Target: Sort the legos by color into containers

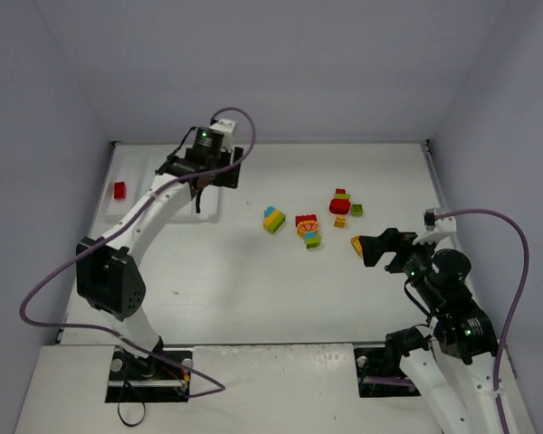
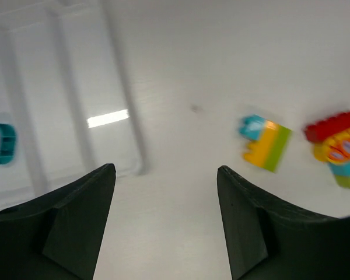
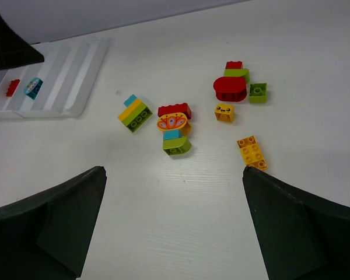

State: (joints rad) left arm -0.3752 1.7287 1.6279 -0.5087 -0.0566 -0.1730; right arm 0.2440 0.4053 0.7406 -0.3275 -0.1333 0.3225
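**Grippers both apart and empty, most legos unsorted**

Tool first: left gripper (image 2: pixel 164 175) jaws spread, nothing between, hanging by the near corner of the flat white plastic compartment tray (image 2: pixel 76 87). Same for right gripper (image 3: pixel 173 175): jaws wide, empty, well above the white table (image 3: pixel 163 221), facing the pile.

Two pieces in the tray: small red brick (image 3: pixel 12 87) and cyan printed brick (image 3: pixel 32 86), seemingly in neighbouring compartments. Rest loose mid-table: cyan-yellow-green striped clump (image 3: pixel 135 113), red-orange-cyan-green stacked clump (image 3: pixel 175 131), flat yellow plate brick (image 3: pixel 251 151), yellow face cube (image 3: pixel 224 112), red rounded piece under a green-and-red stack (image 3: pixel 230 87), lime single brick (image 3: pixel 257 92).

Handling, judged: light, rigid, smooth plastic, likely slippery. Best pinched across flat parallel side walls, not studs or rounded tops. Clumps probably need pulling apart (two grippers, one per half). Plate sits low, so grip the long edges.

Hard to read:
- Tray largely under the left arm in the top view.
- Left wrist view blurred, cyan printed brick cut off at its edge.
- Piece count inside each clump unclear.
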